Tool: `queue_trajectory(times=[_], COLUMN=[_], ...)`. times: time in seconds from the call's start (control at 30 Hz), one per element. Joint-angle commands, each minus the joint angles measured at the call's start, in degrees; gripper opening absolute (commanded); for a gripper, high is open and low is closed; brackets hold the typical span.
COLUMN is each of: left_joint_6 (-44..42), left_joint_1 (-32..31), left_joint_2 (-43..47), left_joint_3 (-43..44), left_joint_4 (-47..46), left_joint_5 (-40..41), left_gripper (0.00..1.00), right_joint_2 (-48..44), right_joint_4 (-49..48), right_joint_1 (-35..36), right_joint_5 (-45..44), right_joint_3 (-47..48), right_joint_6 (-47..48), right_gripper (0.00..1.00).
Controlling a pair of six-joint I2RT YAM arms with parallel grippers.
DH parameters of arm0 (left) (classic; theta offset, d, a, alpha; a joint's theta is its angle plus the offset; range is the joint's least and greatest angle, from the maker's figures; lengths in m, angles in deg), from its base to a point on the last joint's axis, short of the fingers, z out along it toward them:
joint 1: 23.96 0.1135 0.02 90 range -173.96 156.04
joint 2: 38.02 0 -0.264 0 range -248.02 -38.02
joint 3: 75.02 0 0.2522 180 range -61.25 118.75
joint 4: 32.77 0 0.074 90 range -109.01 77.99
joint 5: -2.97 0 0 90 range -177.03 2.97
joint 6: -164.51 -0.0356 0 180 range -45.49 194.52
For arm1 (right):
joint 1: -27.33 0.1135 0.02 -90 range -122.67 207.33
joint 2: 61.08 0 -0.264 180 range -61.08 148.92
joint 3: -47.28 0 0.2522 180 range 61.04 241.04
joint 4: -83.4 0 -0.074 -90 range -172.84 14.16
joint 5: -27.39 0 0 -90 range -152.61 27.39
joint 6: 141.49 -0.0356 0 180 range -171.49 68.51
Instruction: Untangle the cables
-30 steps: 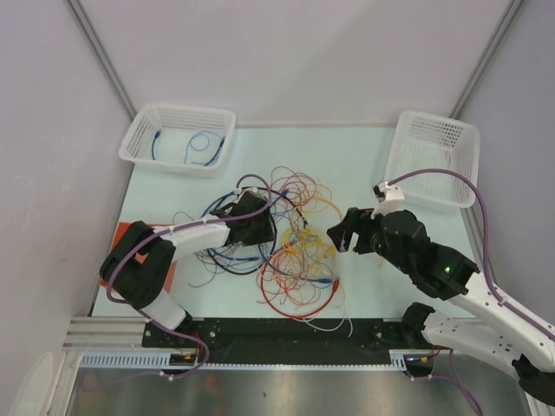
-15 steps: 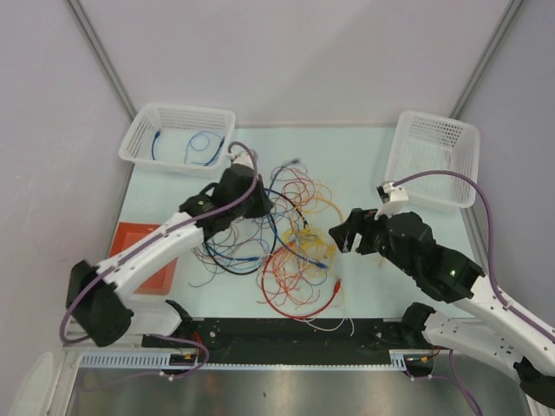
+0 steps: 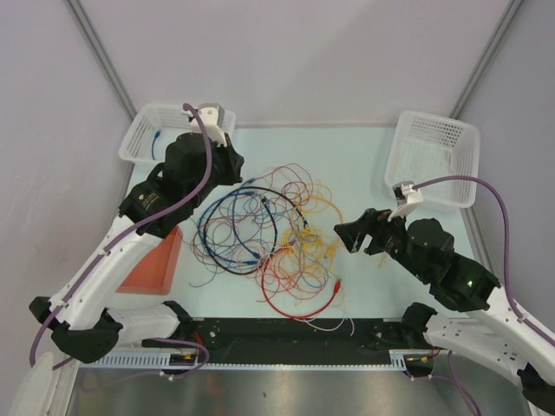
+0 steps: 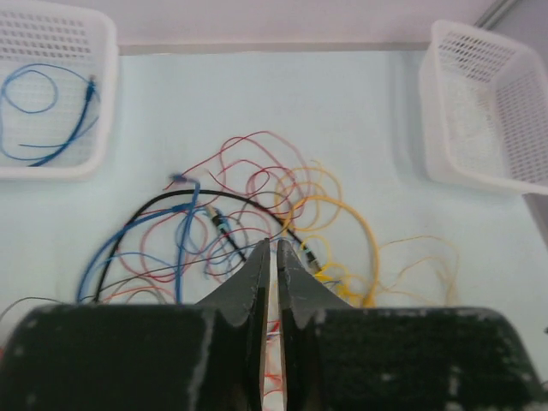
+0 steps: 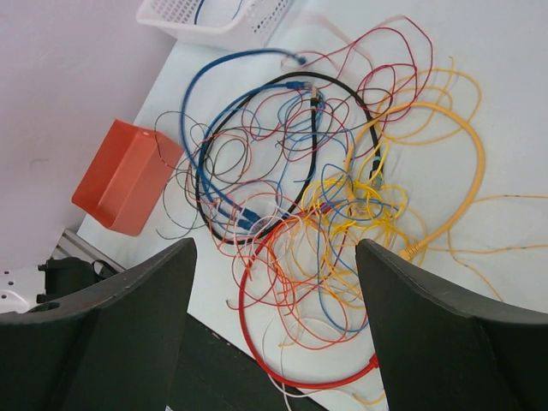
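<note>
Top external: our left gripper (image 4: 269, 244) now hangs by the basket (image 3: 134, 143), lifted off the cables (image 3: 264, 243).
Pincers: left nearly pressed together, seemingly empty; right gripper (image 3: 351, 232) spread.
Cables: still tangled, centre of table (image 3: 364, 165).

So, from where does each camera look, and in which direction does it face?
Top external: above and behind the bases, looking down on the table; both the left arm and the right arm show.
Left wrist: on the raised left arm, facing the far edge over the cables, toward the left basket and right basket; the left gripper shows, nearly closed.
Right wrist: on the right arm, facing down and left at the orange bin; the right gripper shows, wide open.
Shared: all views see the cables.
</note>
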Motion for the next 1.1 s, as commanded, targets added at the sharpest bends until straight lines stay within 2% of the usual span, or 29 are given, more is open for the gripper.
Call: queue_trajectory(times=[0.0,0.03,0.1,0.17,0.27,0.3,0.4,0.53,0.7,0.83,1.07], left_joint_6=[-6.3,-6.5,-6.5,-6.7,-6.0,-5.4,-1.1,4.6,9.4,8.7,5.1], left_joint_1=[-1.2,-1.2,-1.3,-1.3,-1.3,-1.2,-0.6,4.1,15.7,22.6,25.8], left_joint_2=[1.0,1.6,2.9,2.8,-0.5,-1.5,-5.3,-10.0,-16.2,-21.0,-33.0], left_joint_3=[1.8,0.4,-1.7,-2.8,-6.2,-7.3,-11.3,-16.4,-21.5,-20.0,-12.2], left_joint_4=[4.5,3.8,2.3,2.1,3.4,3.6,4.4,0.3,-6.4,-9.9,-11.2], left_joint_5=[4.6,4.2,3.4,2.4,4.4,5.9,11.1,6.9,0.3,-0.2,-3.8], left_gripper=[0.05,0.01,0.0,0.06,0.34,0.5,0.72,0.74,0.74,0.74,0.73], right_joint_2=[-0.5,-0.4,0.2,0.5,0.8,0.6,0.2,0.2,0.2,0.7,3.4], right_joint_4=[-1.0,-1.4,-1.8,-1.9,-1.9,-1.7,-1.2,-0.2,0.2,0.4,-0.8], right_joint_1=[0.3,0.3,0.3,0.3,0.4,0.5,0.3,0.5,0.5,0.5,0.4], right_joint_5=[-0.2,-0.2,0.2,0.4,0.8,0.7,0.4,-0.2,-0.2,-0.5,-1.2], right_joint_3=[0.1,0.1,0.1,0.1,0.1,0.1,0.1,0.1,0.1,0.1,-0.1], right_joint_6=[0.8,0.9,0.9,0.7,0.5,0.5,0.5,0.2,-0.1,0.5,2.8], right_gripper=[0.8,0.8,0.8,0.8,0.8,0.8,0.8,0.8,0.8,0.8,0.8])
